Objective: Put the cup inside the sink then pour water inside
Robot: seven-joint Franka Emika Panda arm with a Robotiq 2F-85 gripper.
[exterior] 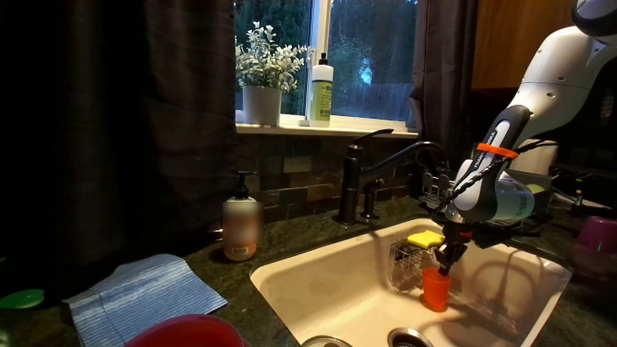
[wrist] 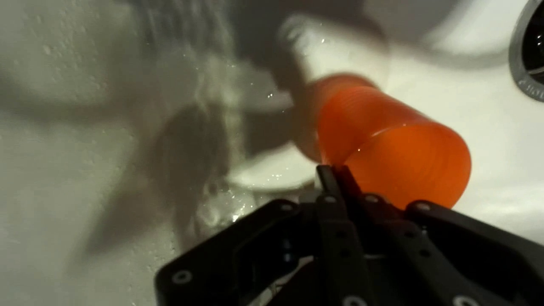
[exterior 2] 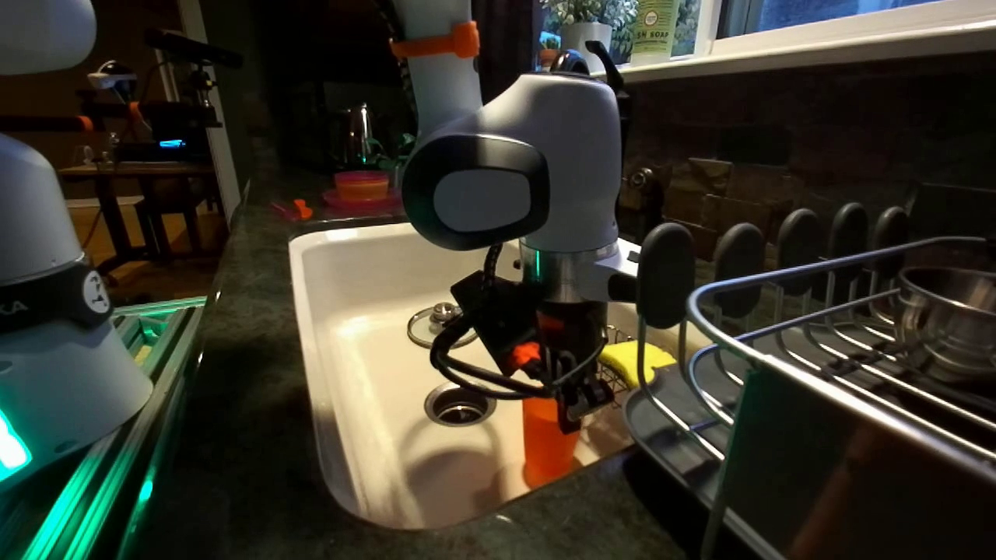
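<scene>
The small orange-red cup is inside the cream-white sink, mouth up and close to upright, so step 1 of 2 looks all but done; whether its base touches the bottom cannot be told. At the cup's rim the gripper is closed on the wall, 1 fingertip along the outside and its mate apparently within. Pinching only 1 side leaves the mouth free, which suits a cup meant to take water; beads of it show on the sink near the cup, but what the cup holds cannot be made out.

Just beside the cup, a yellow sponge sits on a wire caddy, probably to drip dry. On the cup's opposite side lies the drain, ready for any spill, and farther from the cup, a clear lid.

The dark faucet rises beyond the cup, its spout reaching toward the cup, likely so that the pour falls there; whether it runs is too dark to tell.

Well apart from the cup are a pump bottle, then a blue cloth with a large red round thing before it. Far behind the cup, a sill bears a potted plant and a dish soap bottle.
</scene>
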